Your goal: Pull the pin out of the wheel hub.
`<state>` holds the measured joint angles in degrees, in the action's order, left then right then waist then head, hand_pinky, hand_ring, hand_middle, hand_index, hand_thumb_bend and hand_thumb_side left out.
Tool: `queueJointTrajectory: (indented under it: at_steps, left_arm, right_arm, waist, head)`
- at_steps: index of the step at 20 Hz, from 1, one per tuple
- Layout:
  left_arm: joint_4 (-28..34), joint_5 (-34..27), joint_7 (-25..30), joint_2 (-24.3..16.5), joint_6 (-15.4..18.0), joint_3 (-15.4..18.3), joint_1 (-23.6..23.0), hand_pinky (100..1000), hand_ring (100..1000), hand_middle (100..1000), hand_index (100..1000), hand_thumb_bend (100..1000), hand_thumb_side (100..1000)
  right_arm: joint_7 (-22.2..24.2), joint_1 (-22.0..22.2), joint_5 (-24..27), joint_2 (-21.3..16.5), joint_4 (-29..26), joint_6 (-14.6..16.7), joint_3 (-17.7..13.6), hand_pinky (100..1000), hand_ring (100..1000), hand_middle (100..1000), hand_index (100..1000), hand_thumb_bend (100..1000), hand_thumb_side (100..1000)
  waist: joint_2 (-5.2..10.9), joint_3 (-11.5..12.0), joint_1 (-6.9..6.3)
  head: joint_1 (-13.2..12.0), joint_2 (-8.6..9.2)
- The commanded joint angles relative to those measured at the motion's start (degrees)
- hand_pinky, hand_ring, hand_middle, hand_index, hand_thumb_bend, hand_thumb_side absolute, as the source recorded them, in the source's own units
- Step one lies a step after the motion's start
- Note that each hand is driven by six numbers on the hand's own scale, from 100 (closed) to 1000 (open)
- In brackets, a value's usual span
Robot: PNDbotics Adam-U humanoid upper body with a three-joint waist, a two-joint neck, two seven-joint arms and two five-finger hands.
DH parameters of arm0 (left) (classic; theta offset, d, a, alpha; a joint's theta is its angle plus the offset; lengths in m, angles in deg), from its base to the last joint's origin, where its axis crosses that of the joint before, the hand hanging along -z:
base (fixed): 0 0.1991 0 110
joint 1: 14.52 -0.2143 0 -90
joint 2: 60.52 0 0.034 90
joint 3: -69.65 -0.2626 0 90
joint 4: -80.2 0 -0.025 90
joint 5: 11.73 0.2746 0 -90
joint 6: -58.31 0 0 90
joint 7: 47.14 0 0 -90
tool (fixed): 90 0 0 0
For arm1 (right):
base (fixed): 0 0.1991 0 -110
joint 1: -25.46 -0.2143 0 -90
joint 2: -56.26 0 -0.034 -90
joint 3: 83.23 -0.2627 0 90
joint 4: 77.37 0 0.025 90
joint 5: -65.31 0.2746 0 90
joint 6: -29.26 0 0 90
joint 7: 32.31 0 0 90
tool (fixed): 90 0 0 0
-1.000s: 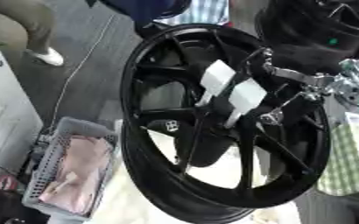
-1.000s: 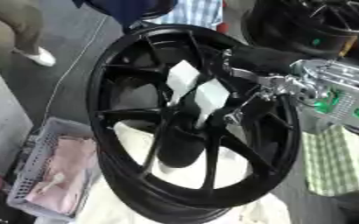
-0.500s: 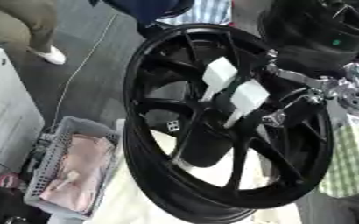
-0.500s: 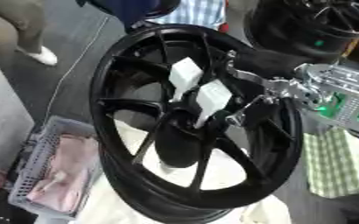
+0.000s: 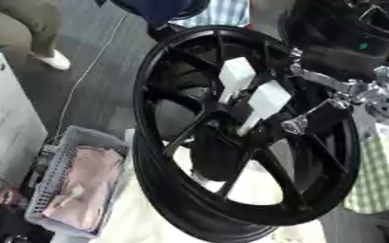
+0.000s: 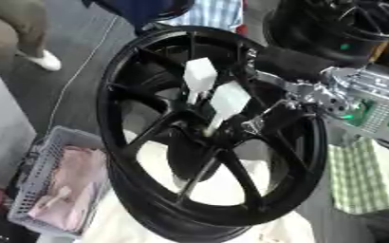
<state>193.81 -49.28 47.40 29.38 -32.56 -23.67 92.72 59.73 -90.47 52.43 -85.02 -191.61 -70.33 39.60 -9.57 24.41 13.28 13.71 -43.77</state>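
Observation:
A large black wheel hub [image 5: 189, 156] stands tilted on its rim and fills the middle of both views. Two white blocky pieces [image 5: 267, 98] on thin stems stick out from the hub's centre [image 5: 223, 124]. I cannot make out which part is the pin. My right hand [image 5: 340, 89], silver and black, reaches in from the right across the rim, with a thin silver finger [image 5: 297, 125] close beside the white pieces. Whether it holds either of them is hidden. My left hand shows in no view.
A grey basket [image 5: 57, 156] holding pink cloth sits at the lower left beside a white cabinet [image 5: 7, 118]. A second black wheel [image 6: 347, 28] stands at the upper right. Green checked cloth [image 5: 379, 180] lies to the right, and white cloth [image 5: 161, 218] lies under the hub.
The background has hardly shifted, so the camera has hardly moved. My right hand stays at the hub's centre beside the white pieces.

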Motion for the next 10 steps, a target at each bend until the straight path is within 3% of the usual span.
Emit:
queueJointTrajectory:
  at_steps: [1,10]
  left_arm:
    - [0.99,0.26,0.03,-0.20,-0.17,0.07,0.58,847,713,629,822,157,691]
    - [0.99,0.33,0.06,-0.38,-0.31,0.13,0.33,848,716,630,822,157,691]
  right_arm:
    - [-0.76,-1.22,0.91,-1.58,-0.35,-0.79,-1.19,787,605,318,347,225,160]
    - [0.25,-1.50,2.21,-2.33,-0.35,-1.68,-1.60,794,608,319,349,233,175]
  waist:
    - [1.00,-0.08,-0.60]
    - [1.57,-0.33,-0.52]
  head:
    - [0.05,-0.35]
    - [-0.15,-0.35]
